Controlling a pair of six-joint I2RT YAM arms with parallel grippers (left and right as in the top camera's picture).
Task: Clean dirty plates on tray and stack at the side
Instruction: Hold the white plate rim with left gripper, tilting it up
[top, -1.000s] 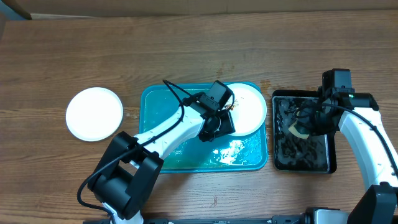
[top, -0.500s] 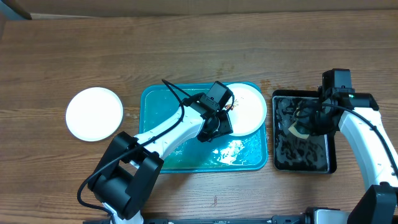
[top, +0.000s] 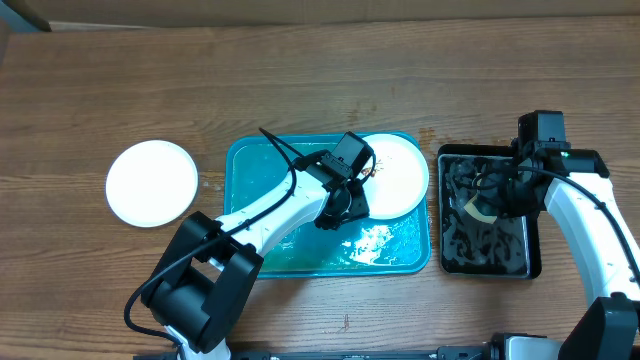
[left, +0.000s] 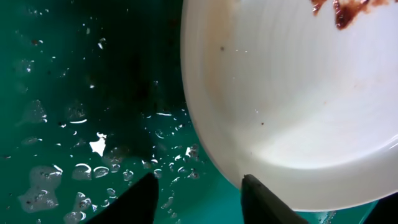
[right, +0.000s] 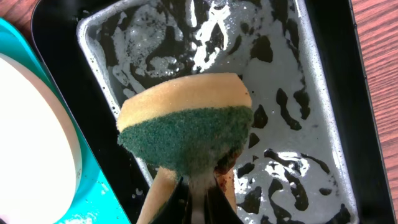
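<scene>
One risk dominates: the tray is wet, so the dirty plate, at the tray's right end near the centre of the overhead frame, may skid or slip if I close too shallowly on its rim. My left gripper stands partly apart, straddling that rim, not visibly clamped. My right gripper, at frame right, is clamped on the sponge above the black tray. A second plate rests on the table at frame left.
</scene>
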